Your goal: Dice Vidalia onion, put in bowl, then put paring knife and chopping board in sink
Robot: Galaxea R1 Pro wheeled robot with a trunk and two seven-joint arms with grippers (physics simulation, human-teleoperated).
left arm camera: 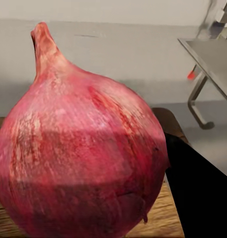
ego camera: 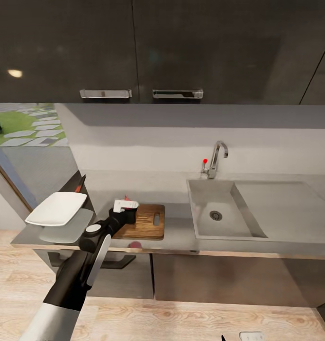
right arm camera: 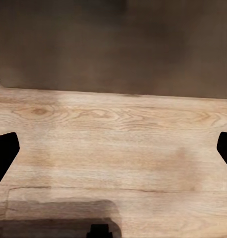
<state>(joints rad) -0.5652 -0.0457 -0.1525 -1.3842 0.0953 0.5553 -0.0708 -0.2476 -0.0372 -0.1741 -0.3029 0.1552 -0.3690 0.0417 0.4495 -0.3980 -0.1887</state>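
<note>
Onion first: in the head view the Vidalia onion (ego camera: 127,198) shows as a small red bit just past the white end of the left tool (ego camera: 126,205), which hangs over the near-left part of the chopping board (ego camera: 147,221) on the grey desk (ego camera: 181,237). The sink (ego camera: 205,194), well off to that tool's right, has a bare basin around its drain, so the first step, getting the onion out, looks done. The bowl (ego camera: 57,208) sits to the tool's left, resting on the grey desk, and looks unfilled; a slim dark blade with a red handle, likely the paring knife (ego camera: 80,184), leans just behind it. In the left wrist view the onion (left arm camera: 81,153) is whole and skin-on between the dark fingers (left arm camera: 197,193) of the left tool, which seems closed on it, wood grain beneath. In the right wrist view the right tool (right arm camera: 113,153) has its fingertips spread wide apart with nothing between them, facing a pale wooden floor (right arm camera: 113,139). Judging from this, setting down, dicing, filling the bowl and sinking knife and board all remain.
</note>
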